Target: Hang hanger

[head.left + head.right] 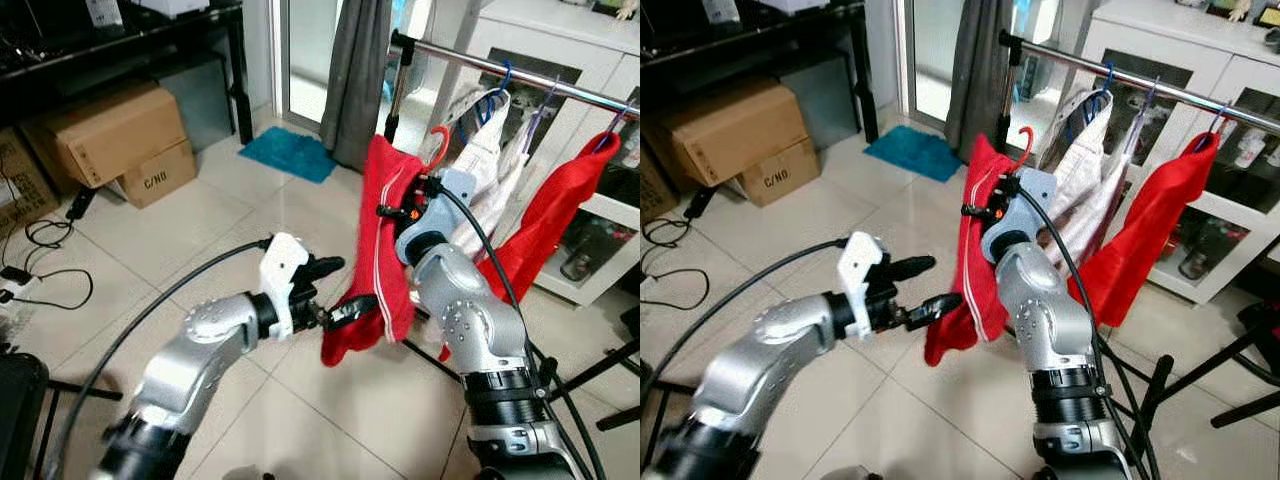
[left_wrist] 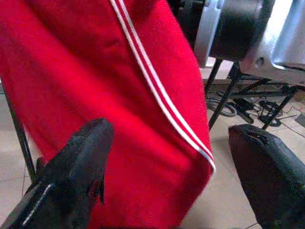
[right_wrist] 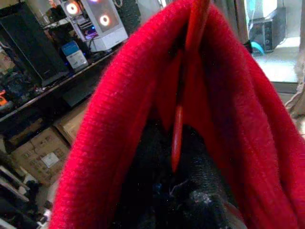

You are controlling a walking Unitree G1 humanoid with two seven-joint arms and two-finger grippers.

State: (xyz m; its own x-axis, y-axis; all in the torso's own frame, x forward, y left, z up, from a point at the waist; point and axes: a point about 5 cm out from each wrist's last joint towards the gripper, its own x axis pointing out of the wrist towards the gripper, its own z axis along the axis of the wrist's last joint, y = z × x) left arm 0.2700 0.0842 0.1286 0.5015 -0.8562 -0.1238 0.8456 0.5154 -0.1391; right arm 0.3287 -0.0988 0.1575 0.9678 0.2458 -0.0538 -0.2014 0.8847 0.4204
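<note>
Right end effector [image 3: 183, 191] grips the upright red hanger [image 1: 437, 145], hook up; left end effector [image 1: 338, 290] gapes empty.

It was a lived-in home: pale floor tiles [image 1: 300, 390], a clothes rail [image 1: 560, 80] hung with garments, cardboard boxes [image 1: 115, 140] by a dark desk [image 1: 120, 50], a white glass-fronted cabinet [image 1: 590, 60], a grey curtain [image 1: 355, 70].

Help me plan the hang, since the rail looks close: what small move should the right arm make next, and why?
Probably lift the right gripper up and toward the rail. The red hanger's hook sits below and short of the rail, with the red garment draped on it. The left gripper, jaws open, sits at the garment's lower edge.
</note>
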